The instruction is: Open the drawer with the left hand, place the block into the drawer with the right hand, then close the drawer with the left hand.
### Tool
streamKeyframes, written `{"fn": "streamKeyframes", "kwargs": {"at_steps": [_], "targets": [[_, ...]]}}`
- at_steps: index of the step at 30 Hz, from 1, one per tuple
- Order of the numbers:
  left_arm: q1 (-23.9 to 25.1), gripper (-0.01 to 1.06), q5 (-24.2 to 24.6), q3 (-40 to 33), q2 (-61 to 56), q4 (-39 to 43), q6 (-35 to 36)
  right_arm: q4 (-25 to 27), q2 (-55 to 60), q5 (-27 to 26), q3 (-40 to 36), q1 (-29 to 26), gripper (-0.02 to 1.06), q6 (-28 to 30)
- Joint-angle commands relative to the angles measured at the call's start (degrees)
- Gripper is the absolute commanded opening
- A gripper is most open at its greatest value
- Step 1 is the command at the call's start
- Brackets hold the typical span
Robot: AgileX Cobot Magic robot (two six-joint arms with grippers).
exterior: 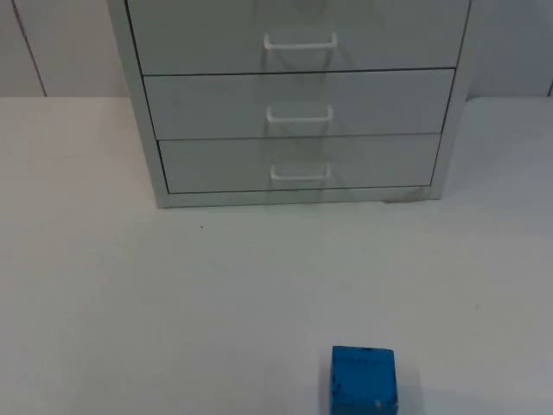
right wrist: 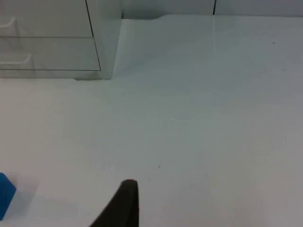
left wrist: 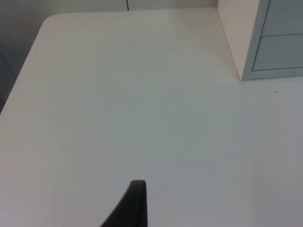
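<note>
A pale grey drawer cabinet (exterior: pixel 298 104) stands at the back of the white table, and its three visible drawers are all shut. Each drawer carries a white bar handle; the lowest handle (exterior: pixel 301 173) sits just above the table. A blue block (exterior: pixel 364 380) lies near the front edge, to the right of centre. In the left wrist view my left gripper (left wrist: pixel 135 203) hangs over bare table, well to the left of the cabinet's corner (left wrist: pixel 265 42). My right gripper (right wrist: pixel 124 201) hangs over the table to the right of the block (right wrist: pixel 5 194) and of the cabinet (right wrist: pixel 52 42). Neither gripper touches anything.
The white table (exterior: pixel 130 303) stretches wide in front of the cabinet. A grey partition wall (exterior: pixel 60 43) closes off the back. The table's rounded left edge (left wrist: pixel 28 56) is seen from the left wrist.
</note>
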State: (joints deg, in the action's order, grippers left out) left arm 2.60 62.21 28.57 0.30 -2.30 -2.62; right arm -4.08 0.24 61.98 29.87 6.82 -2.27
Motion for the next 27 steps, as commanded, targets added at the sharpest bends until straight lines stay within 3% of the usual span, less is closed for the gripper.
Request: {"fn": "streamKeyframes", "kwargs": {"at_steps": [1, 11, 15, 27], "targets": [[0.12, 1.05, -0.72, -0.22, 0.68, -1.12, -0.16, 0.65, 1.34, -1.82, 1.32, -0.31, 1.03, 0.06], [0.12, 1.05, -3.18, 2.61, 13.29, -1.15, -0.16, 1.27, 16.85, -7.98, 6.19, -0.31, 1.03, 0.06], [0.12, 1.05, -6.25, 3.85, 21.84, -1.86, -0.16, 1.37, 25.43, -12.92, 7.29, -0.31, 1.03, -0.06], [0.12, 1.05, -12.2, 3.85, 36.82, -1.86, -0.16, 1.27, 39.78, -15.31, 7.29, -0.31, 1.03, -0.06]]}}
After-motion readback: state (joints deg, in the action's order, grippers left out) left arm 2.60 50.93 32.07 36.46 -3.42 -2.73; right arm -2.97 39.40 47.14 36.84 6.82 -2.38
